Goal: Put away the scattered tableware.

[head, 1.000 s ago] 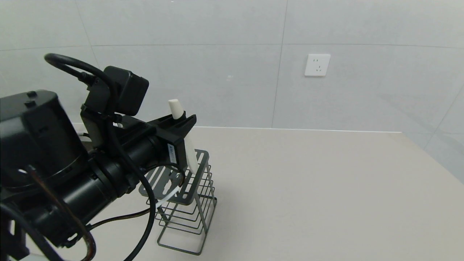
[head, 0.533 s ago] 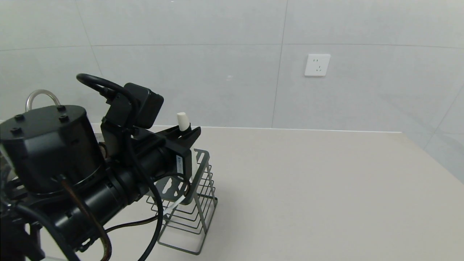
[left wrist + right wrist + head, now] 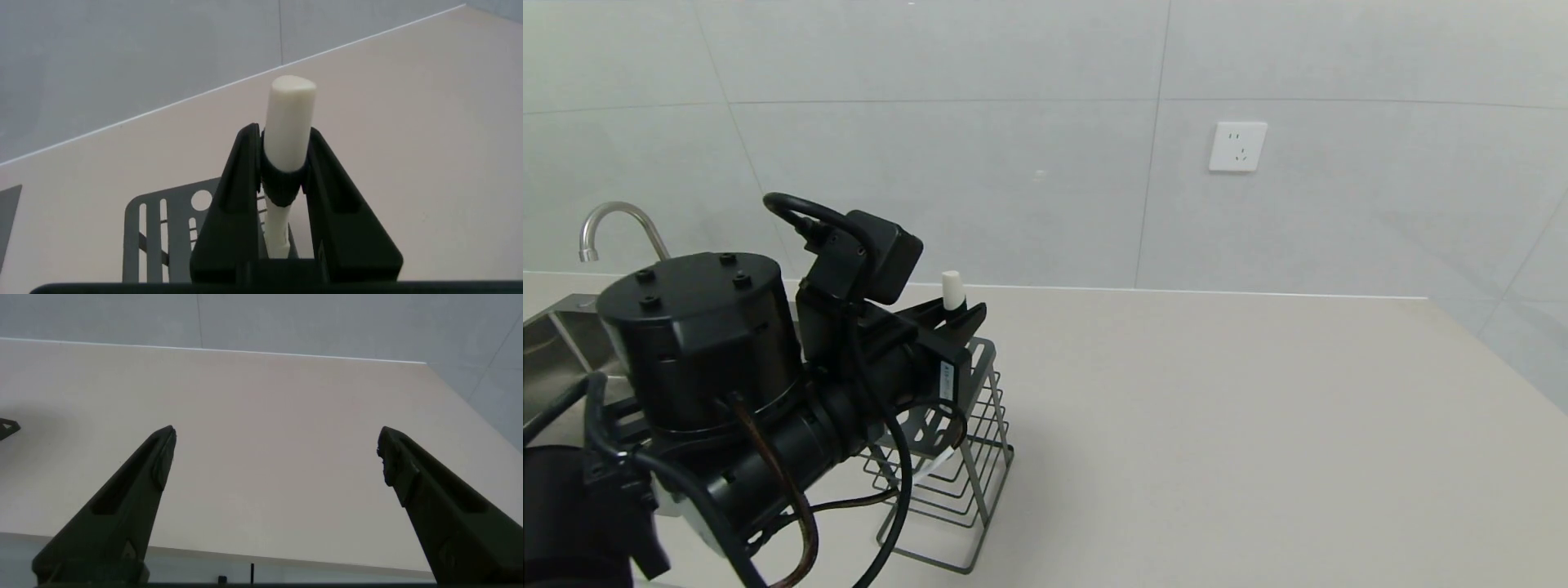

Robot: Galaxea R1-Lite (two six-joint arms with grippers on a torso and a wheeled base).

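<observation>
My left gripper (image 3: 960, 314) is shut on the cream-white handle of a utensil (image 3: 952, 287), held upright over the grey wire cutlery rack (image 3: 984, 425) on the counter. The handle's top sticks out above the fingers (image 3: 237, 163), and the utensil (image 3: 288, 114) runs down through the rack's slotted top plate (image 3: 159, 233). A white sleeve on my arm's cable shows in front of the wires lower down. My right gripper (image 3: 276, 437) hangs open over bare counter, nothing between its fingers.
The beige counter (image 3: 1258, 425) stretches wide to the right of the rack. A steel faucet (image 3: 613, 216) and sink (image 3: 556, 343) lie at the far left. A wall socket (image 3: 1238, 146) sits on the tiled wall behind.
My left arm has sunk and shifted right, carrying the utensil lower into the rack. The faucet behind it has come into sight.
</observation>
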